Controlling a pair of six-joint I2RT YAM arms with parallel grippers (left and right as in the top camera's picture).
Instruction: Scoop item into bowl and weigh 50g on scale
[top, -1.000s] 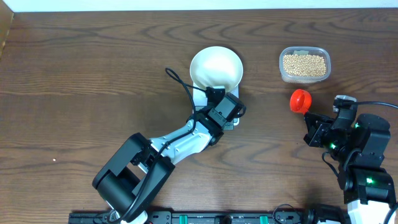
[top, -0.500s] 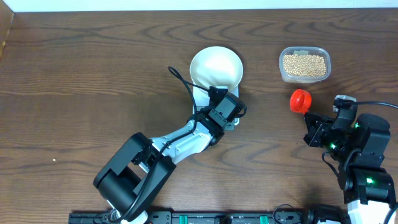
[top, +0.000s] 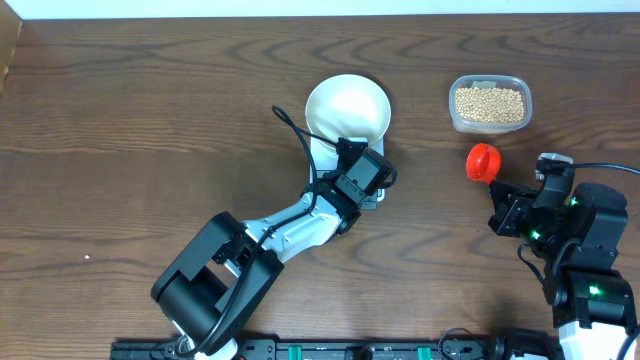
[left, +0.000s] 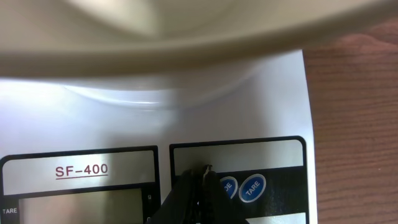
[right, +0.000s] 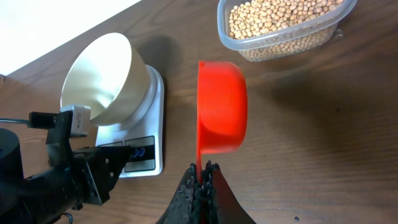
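— Tools?
— Left tool (left: 203, 177) pressed together, tips at the scale (left: 236, 112) buttons. Right tool (right: 203, 171) clamped on the red scoop (right: 222, 106) handle.
— Beans (top: 489, 103)?
— In the clear tub (top: 455, 118); bowl (top: 347, 108) sits on the scale.

Blurred bowl (left: 186, 43) cut off top, scale (left: 261, 106) cropped left & btm

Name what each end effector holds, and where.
The right end effector grips the red scoop by its handle; the left end effector, shut over the scale, holds nothing.

The scale (left: 261, 102) reads "SF-400" on its panel, with "TARE" on a blue round button (left: 252, 187).
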